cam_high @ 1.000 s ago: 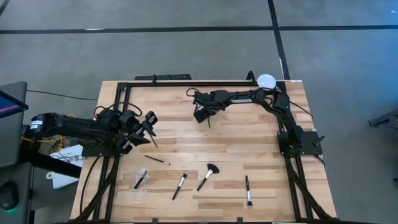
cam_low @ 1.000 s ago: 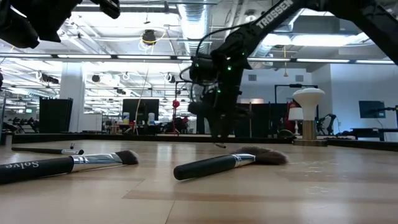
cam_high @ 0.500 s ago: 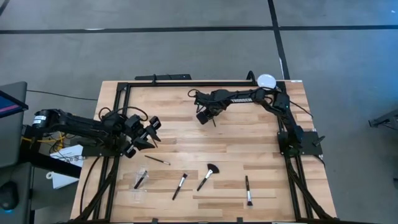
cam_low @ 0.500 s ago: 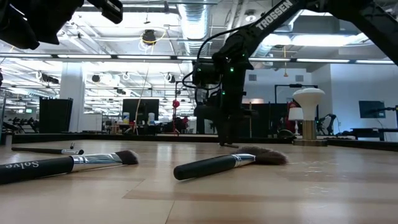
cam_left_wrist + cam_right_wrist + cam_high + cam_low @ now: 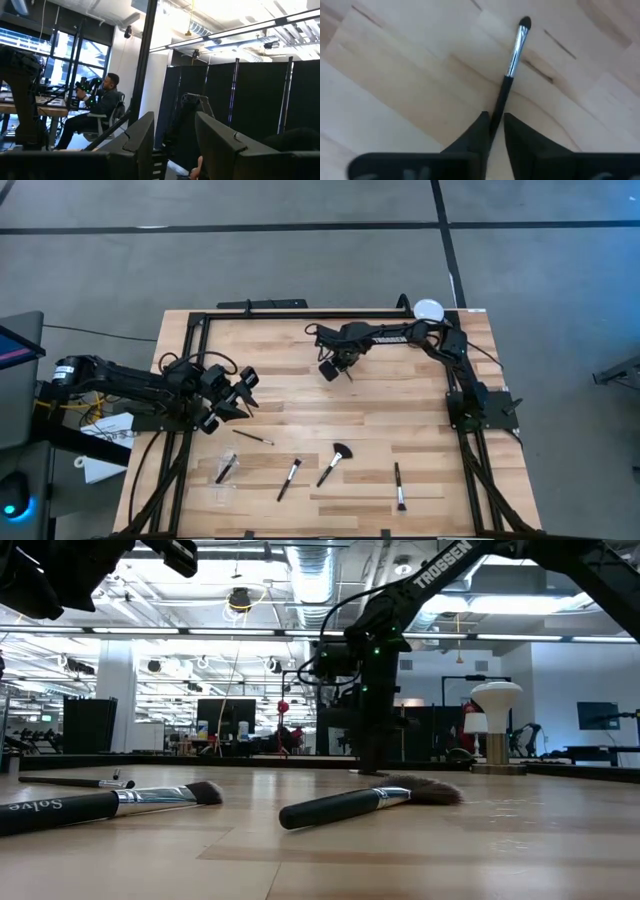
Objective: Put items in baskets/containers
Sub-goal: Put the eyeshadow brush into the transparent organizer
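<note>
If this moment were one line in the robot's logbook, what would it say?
right gripper: jaws shut on brush, on table | left gripper: waiting at left edge | five brushes loose near front

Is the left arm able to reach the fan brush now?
Probably yes: the left claw hangs apart from the fan brush, only bare table between them.

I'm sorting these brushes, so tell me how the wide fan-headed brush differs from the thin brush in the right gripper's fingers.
The fan-headed makeup brush spreads into a wide, flat fan of bristles; the slim silver-ferruled brush ends in a tiny dark tip. The fan brush lies free near the table's front; the slim brush sits farther back, its handle pinched by the right gripper. Both have thin dark handles and lie on the wooden table.
</note>
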You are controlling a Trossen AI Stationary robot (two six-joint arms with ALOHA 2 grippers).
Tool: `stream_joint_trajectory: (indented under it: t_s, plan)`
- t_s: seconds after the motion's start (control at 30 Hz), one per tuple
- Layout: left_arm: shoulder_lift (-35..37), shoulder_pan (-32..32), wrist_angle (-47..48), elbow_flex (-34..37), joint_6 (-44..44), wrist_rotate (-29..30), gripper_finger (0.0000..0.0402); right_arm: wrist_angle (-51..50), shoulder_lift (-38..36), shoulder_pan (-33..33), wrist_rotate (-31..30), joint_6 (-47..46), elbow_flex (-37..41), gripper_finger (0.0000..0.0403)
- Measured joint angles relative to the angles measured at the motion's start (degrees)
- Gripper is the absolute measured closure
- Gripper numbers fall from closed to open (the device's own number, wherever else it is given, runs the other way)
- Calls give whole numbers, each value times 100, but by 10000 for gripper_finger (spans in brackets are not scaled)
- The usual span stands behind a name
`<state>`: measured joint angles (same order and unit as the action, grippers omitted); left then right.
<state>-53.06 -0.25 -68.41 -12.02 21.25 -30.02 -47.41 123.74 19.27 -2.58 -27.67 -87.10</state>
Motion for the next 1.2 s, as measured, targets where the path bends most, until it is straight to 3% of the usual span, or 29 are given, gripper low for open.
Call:
stream_joint_trajectory:
  t_s: [0.13, 0.4, 0.57, 0.83, 1.0, 1.2]
  plan:
    - [2, 0, 1, 1, 0, 0, 262, -81, 3, -14, 175, 124, 6, 396]
    - [2, 2, 1, 1, -65, 0, 262, -362, -38, -186, 132, 459, 11, 386]
    - [4, 2, 1, 1, -217, 38, 262, -404, -55, -566, -369, 877, 25, 397]
    - [4, 2, 8, 1, -216, 44, 262, -657, -118, -884, -279, 1098, 35, 400]
    - [4, 2, 43, 1, -297, 46, 262, -692, -381, -1167, 124, 1191, 67, 397]
    - [2, 2, 69, 1, -299, 46, 262, 187, -1308, -1468, -72, 1232, 757, 400]
